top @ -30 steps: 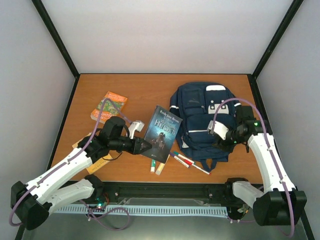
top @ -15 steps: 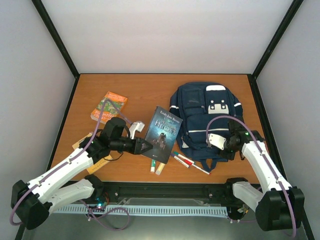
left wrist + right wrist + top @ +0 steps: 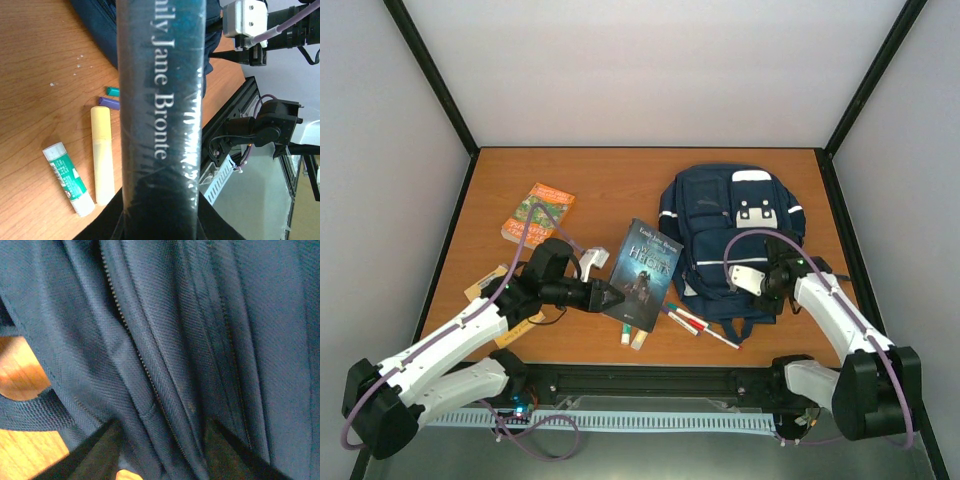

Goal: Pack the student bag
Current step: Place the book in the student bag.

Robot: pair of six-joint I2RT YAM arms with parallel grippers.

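The top camera sits high behind the arm bases and looks down and forward over the whole worktop (image 3: 600, 180). The left wrist camera faces the spine of a dark book (image 3: 160, 100) from very near, looking across towards the right arm, with a glue stick (image 3: 67, 177) beside the book. The top view shows both too. The right wrist camera sits tight against the student bag (image 3: 175, 340), which shows more fully from above.

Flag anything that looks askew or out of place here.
Nothing spilled or damaged. The dark book sits tilted, its near edge pinched by the left fingers. Markers, a glue stick and a yellow marker lie scattered loose near the student bag.
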